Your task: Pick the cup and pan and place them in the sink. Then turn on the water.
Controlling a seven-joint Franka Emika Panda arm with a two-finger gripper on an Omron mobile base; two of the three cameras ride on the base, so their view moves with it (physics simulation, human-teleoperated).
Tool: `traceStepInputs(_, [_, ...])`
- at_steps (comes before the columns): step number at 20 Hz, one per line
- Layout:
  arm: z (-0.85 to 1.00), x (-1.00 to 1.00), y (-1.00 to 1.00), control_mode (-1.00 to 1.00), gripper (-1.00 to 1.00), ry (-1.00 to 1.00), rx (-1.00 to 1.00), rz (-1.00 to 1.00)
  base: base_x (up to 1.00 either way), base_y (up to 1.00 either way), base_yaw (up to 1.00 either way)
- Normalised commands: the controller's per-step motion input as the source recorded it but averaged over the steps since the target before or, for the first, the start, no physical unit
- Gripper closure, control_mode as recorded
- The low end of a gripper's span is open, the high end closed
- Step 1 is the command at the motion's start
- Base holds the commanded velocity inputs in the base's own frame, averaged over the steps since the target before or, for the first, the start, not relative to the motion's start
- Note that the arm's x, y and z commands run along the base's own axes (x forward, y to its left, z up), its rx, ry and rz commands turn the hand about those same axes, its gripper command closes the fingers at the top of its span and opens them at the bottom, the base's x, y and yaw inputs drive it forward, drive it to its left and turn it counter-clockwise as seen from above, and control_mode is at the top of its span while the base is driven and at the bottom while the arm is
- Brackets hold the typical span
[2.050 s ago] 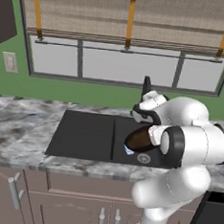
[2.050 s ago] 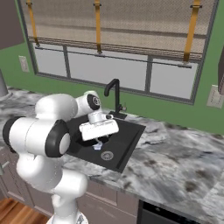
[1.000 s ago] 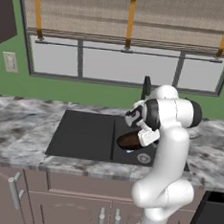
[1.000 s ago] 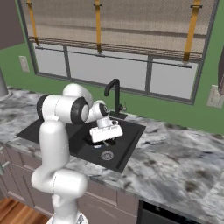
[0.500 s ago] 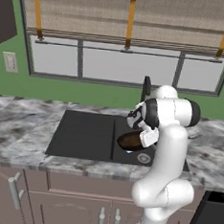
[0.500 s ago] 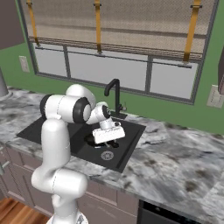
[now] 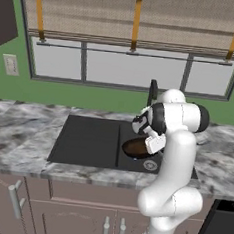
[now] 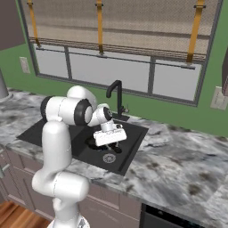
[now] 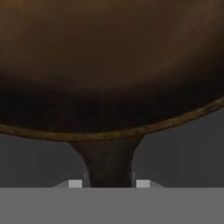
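We're setting the pan [image 7: 136, 148] down in the sink's [image 7: 86, 141] right basin. The gripper [image 9: 108, 183] is straddling the pan handle, can't tell if it's gripping or loosening. Next up: let go, lift clear.

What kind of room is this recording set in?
A rendered home kitchen, by the look of it: a black double-basin sink with a tall faucet set in a marble-look counter, cabinets below, and a window with blinds behind.
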Motion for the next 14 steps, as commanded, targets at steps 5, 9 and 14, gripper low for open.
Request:
traceStepInputs(5, [0.02,0.0,0.03,-1.0,-1.0,0.0,0.0,0.0,0.0,0.0,0.0])
traceStepInputs(9, [0.4,-0.23,0.0,-1.0,-1.0,0.0,-0.01,0.0,0.0,0.0,0.0])
traceStepInputs(14, [0.82,-0.87,0.0,-1.0,-1.0,-0.03,0.05,-0.03,0.0,0.0,0.0])
